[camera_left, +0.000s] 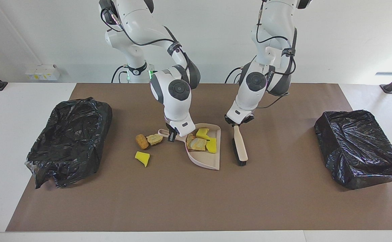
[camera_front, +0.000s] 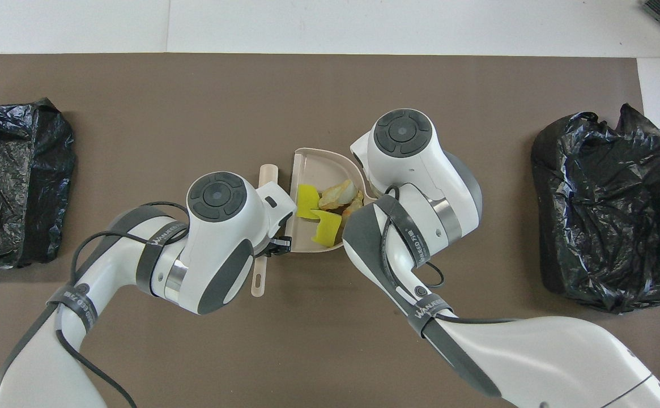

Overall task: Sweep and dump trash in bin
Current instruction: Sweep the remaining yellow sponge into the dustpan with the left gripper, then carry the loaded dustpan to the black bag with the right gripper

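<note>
- Facing view: the right gripper [camera_left: 172, 136] is clamped on the handle of the beige plastic dustpan [camera_left: 212, 162]. Four spongy chunks [camera_left: 202, 141], yellow and pale beige, lie in the pan just beside it. Three chunks [camera_left: 145, 146] lie on the brown mat toward the right arm's end.
- The left gripper [camera_left: 237, 123] grips the beige-handled, black-bristled brush [camera_left: 240, 148] beside the pan.
- Overhead view: the arm straps read "WANEED". The crinkled black bag-lined bins [camera_front: 604, 209] sit at both table ends.
</note>
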`<state>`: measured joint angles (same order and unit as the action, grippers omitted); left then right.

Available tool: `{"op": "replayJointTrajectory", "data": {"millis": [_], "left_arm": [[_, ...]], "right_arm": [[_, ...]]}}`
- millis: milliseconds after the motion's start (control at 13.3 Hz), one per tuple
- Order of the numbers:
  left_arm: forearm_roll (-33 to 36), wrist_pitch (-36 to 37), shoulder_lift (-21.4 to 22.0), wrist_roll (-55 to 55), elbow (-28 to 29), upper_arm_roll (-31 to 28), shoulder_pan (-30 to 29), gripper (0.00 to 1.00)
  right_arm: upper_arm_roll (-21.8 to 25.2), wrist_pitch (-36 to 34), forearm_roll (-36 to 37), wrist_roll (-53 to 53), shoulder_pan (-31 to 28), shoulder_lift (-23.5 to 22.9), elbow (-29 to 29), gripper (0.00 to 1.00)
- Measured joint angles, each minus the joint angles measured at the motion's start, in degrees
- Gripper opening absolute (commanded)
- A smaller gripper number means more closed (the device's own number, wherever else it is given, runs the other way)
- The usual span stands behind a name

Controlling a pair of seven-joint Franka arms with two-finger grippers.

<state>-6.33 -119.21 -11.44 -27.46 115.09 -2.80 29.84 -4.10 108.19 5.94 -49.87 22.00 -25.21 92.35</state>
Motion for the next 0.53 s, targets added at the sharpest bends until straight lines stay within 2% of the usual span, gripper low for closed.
{"op": "replayJointTrajectory", "data": {"millis": [225, 526], "left_arm": [[0.0, 1.46, 0.26, -0.7, -0.19, -0.07, -1.77, 0.0], [0.1, 5.01, 0.72, -0.71, -1.91, -0.24, -3.86, 0.0]], "right_arm": [[0.09, 0.22, -3.21, 0.94, -1.35, 0.5, -0.2, 0.0], [0.19, -0.19, -7.27, 0.68, -6.78, 5.34, -0.48, 0.0]]}}
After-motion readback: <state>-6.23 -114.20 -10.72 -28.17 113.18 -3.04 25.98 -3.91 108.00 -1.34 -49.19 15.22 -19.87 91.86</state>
